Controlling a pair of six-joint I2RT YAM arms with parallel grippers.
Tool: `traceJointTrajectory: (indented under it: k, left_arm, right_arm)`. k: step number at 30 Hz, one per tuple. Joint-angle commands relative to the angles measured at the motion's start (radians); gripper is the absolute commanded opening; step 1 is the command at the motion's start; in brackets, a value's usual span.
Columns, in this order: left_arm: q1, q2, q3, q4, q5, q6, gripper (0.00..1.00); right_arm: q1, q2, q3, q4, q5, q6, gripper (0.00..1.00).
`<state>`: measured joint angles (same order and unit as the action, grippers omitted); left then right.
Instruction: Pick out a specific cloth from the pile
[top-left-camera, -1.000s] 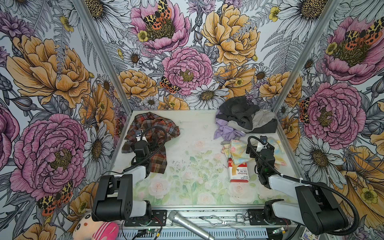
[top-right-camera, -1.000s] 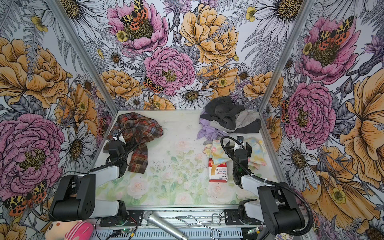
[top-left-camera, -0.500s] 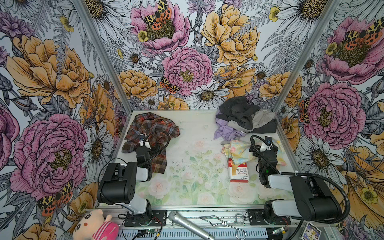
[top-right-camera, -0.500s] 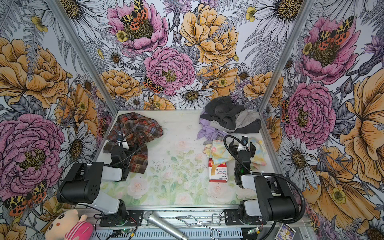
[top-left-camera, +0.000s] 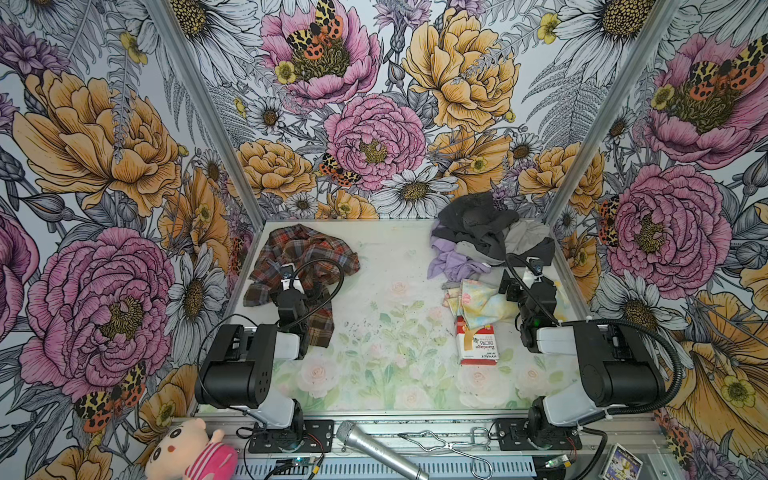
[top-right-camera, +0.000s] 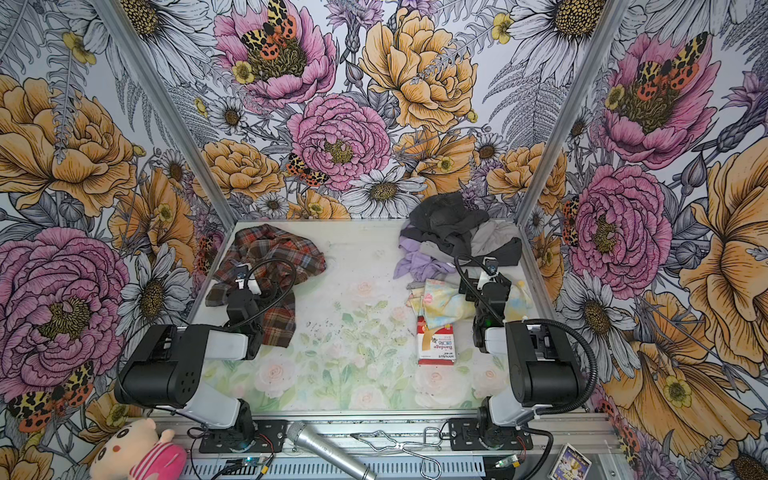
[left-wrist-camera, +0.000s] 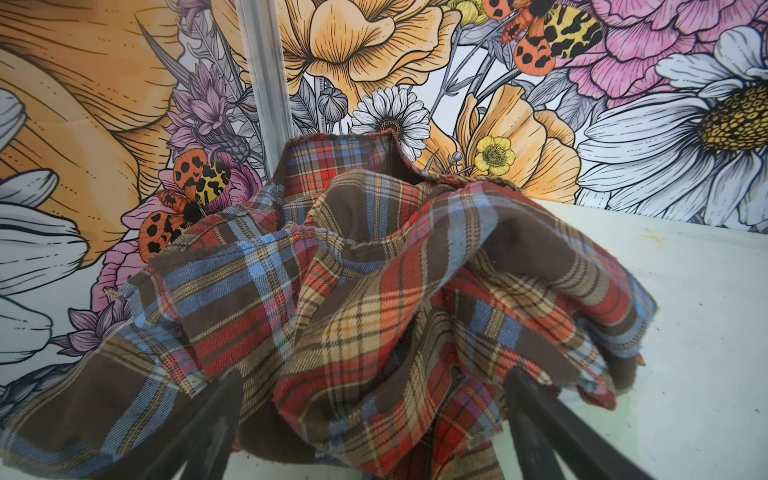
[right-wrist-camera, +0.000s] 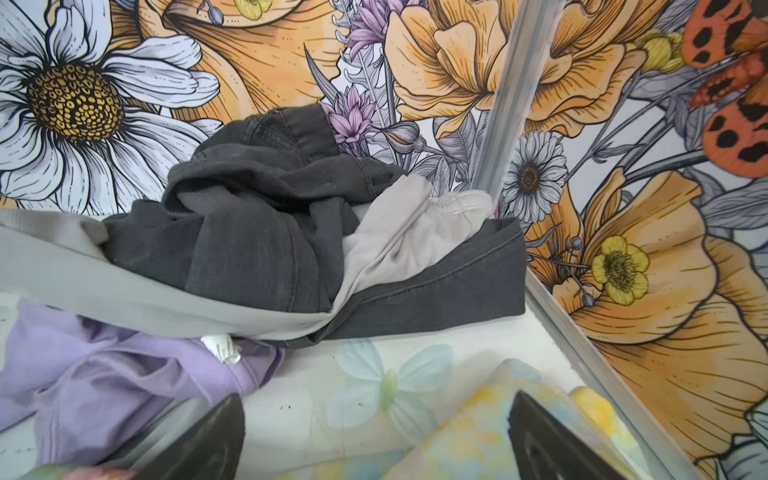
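The plaid cloth (top-left-camera: 305, 259) (top-right-camera: 274, 255) lies crumpled on its own at the back left of the table, apart from the pile. My left gripper (top-left-camera: 296, 291) (left-wrist-camera: 372, 376) is open just over its near part. Plaid folds (left-wrist-camera: 374, 291) bulge between the spread fingers (left-wrist-camera: 216, 411) without being pinched. The pile (top-left-camera: 486, 232) (top-right-camera: 453, 230) of dark grey and light grey fabric (right-wrist-camera: 270, 232) sits in the back right corner. My right gripper (top-left-camera: 527, 286) (right-wrist-camera: 376, 397) is open and empty, low over the table in front of the pile.
A lavender cloth (top-left-camera: 451, 262) (right-wrist-camera: 104, 386) spills from the pile's front. A pale yellow floral cloth (top-left-camera: 478, 303) lies under the right gripper, partly on a red and white bandage box (top-left-camera: 477, 343). A microphone (top-left-camera: 378, 446), wire tongs (top-left-camera: 449, 440) and a plush doll (top-left-camera: 187, 453) lie on the front rail.
Both arms have moved, their elbow links swinging away from the front rail. The grippers stayed open and shifted only slightly. The plaid cloth and the pile have not moved.
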<state>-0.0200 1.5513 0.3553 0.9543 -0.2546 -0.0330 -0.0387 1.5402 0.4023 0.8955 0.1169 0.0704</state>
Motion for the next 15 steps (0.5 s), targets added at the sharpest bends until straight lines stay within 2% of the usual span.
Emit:
traceJointTrajectory:
  k: [1, 15]
  left_arm:
    - [0.010, -0.003, 0.005, 0.012, -0.011, 0.004, 0.99]
    - [-0.015, -0.002, 0.011, 0.010, -0.036, 0.029, 0.99]
  right_arm:
    - [0.008, -0.001, -0.006, -0.029, -0.050, 0.014, 0.99]
    - [0.013, -0.004, -0.008, -0.026, -0.047, 0.010, 1.00]
